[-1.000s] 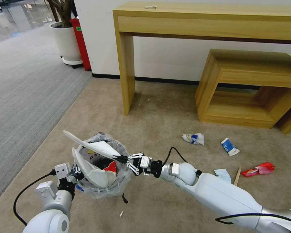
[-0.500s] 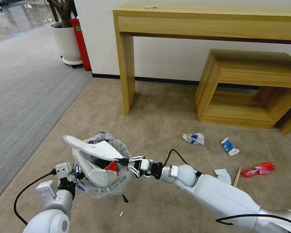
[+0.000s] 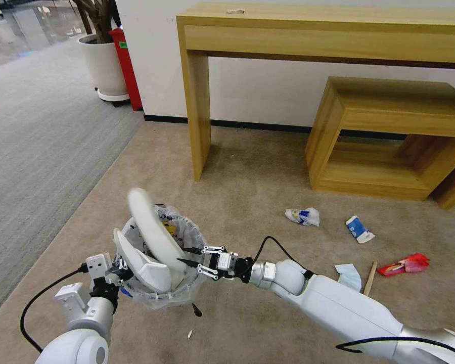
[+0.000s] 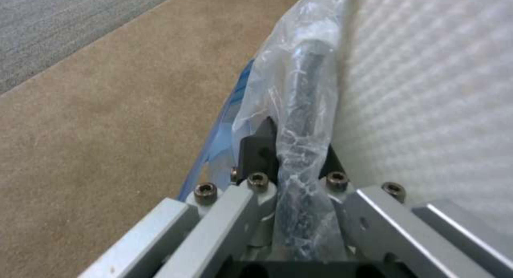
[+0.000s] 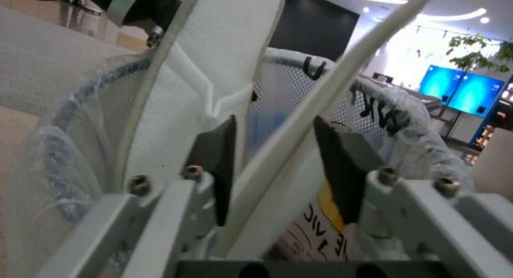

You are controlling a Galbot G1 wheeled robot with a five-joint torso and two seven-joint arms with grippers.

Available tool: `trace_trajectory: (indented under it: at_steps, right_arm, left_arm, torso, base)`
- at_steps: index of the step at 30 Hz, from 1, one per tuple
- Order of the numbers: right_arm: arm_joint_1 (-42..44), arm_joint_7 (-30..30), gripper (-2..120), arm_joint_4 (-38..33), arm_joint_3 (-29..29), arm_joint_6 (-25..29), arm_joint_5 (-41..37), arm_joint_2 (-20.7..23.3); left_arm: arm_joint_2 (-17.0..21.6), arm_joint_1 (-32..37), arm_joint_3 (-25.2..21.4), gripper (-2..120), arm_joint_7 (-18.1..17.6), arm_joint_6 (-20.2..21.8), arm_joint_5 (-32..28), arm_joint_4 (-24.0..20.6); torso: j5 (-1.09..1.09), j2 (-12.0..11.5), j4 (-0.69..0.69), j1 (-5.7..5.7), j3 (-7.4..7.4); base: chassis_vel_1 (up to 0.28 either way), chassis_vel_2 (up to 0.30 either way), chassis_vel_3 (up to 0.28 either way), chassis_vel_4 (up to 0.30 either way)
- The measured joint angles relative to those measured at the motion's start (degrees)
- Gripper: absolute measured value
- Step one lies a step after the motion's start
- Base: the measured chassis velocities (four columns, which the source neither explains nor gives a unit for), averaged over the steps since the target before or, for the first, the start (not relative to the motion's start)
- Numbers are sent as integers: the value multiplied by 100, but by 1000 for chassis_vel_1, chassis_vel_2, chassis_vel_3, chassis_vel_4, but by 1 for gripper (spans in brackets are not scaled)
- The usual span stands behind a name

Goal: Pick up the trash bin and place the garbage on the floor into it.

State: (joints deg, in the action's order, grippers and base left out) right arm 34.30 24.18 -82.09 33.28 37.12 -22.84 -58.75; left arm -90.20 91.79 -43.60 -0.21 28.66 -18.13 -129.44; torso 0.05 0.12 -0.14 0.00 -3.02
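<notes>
trash bin (image 3: 159,290) at 7 o'clock, rim pinched by left gripper (image 4: 291,171) | right gripper (image 3: 193,257) spread beside slipper (image 3: 154,230) | slipper light, floppy: grip sole edge

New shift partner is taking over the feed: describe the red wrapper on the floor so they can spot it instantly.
Start at the low open wooden bench against the wall on the robot's right, then come forward over the beige carpet. The red wrapper lies flat at the far right, just right of the wooden stick. It is the only bright red litter; the pieces near it are blue and white.
</notes>
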Motion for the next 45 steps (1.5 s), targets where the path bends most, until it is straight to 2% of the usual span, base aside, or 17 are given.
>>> trace_trajectory:
  at_steps: [2, 5, 10, 18, 21, 26, 29, 34, 37, 38, 42, 45]
  right_arm:
    - [0, -9, 55, 0, -5, 0, 19, 2]
    - [20, -25, 61, -34, -75, 2, 18, 40]
    - [46, -107, 61, -151, -244, -5, -39, 102]
    - [161, -443, 63, -524, -991, -200, -439, 332]
    - [329, -778, 64, -809, -1458, -423, -611, 600]
    - [526, -1065, 65, -959, -1783, -641, -688, 808]
    - [1003, -1554, 66, -1187, -2246, -1043, -857, 1090]
    - [1415, -2030, 71, -1274, -2599, -1304, -940, 1324]
    - [1698, -2523, 74, -1241, -2929, -1502, -1044, 1444]
    - [1698, -2523, 74, -1241, -2929, -1502, -1044, 1444]
    - [1933, -2745, 82, -1299, -3206, -1627, -1115, 1461]
    - [2216, -2998, 97, -1419, -3604, -1778, -1127, 1470]
  left_arm:
    - [14, -3, -13, 3, 2, -3, -2, 1]
    - [26, -32, -34, 3, 2, -4, -17, 40]
    - [40, -54, -37, 3, -1, -1, -21, 155]
    - [152, -91, -117, 3, -58, 72, -115, 489]
    - [193, -113, -123, 3, -64, 74, -119, 574]
    - [224, -138, -118, 3, -66, 81, -124, 633]
    - [259, -144, -109, 3, -71, 85, -125, 692]
    - [282, -157, -102, 3, -72, 86, -125, 743]
    - [288, -162, -87, 3, -74, 80, -111, 753]
    - [288, -162, -87, 3, -74, 80, -111, 753]
    - [305, -156, -78, 3, -74, 66, -95, 727]
    - [347, -147, -72, 3, -50, 20, -97, 689]
  torso:
    - [0, 0, 0, 0, 0]
    - [0, 0, -1, 0, 0]
    - [0, 0, 0, 0, 0]
    - [0, 0, 0, 0, 0]
    - [1, 0, 0, 0, 0]
    - [1, 0, -1, 0, 0]
    - [2, 0, 0, 0, 0]
    - [2, 0, -3, 0, 0]
    - [1, 0, 0, 0, 0]
    - [1, 0, 0, 0, 0]
    - [1, 0, 0, 0, 0]
    - [1, 0, 0, 0, 0]
  base:
    - [0, 0, 0, 0]
    - [0, 0, 0, 0]
    - [0, 0, 0, 0]
    - [0, 0, 0, 0]
    - [0, 0, 0, 0]
    - [0, 0, 0, 0]
    - [0, 0, 0, 0]
    - [0, 0, 0, 0]
    - [0, 0, 0, 0]
    - [0, 0, 0, 0]
    - [0, 0, 0, 0]
    - [0, 0, 0, 0]
